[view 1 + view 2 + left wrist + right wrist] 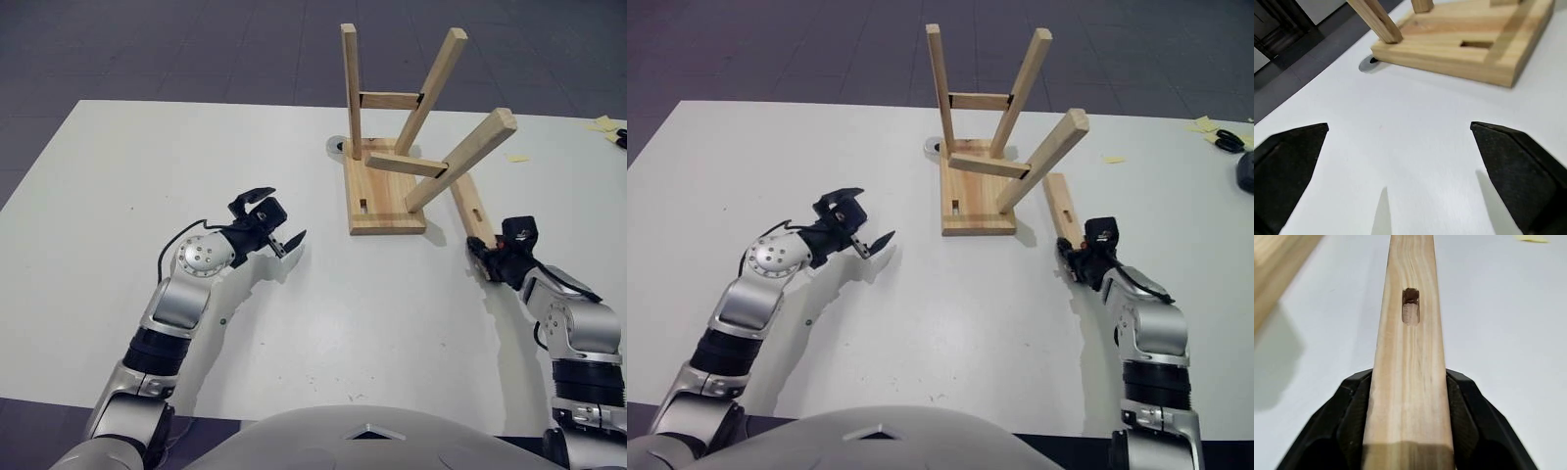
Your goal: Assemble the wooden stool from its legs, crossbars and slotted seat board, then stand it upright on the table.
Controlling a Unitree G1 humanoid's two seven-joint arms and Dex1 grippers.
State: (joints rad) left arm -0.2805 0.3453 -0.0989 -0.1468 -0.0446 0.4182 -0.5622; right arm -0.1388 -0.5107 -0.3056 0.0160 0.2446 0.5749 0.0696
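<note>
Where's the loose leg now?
In the eye views the loose leg lies on the table, right of the seat board, near end clamped in the right gripper.

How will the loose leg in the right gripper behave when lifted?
Likely stiff: the loose leg is solid, straight wood. Square faces suggest it won't roll. The right gripper grips one end, so it may pivot.

The white rectangular worktop point(147, 176) carries a pale wooden slotted seat board point(384, 211) lying flat near its far edge, its fitted legs point(351, 88) pointing up. A loose pale wooden leg point(470, 208) lies just beside the board's right side. A small round metal disc point(336, 147) sits at the board's far left corner. Yellow paper scraps point(604, 123) lie at the far right.
</note>
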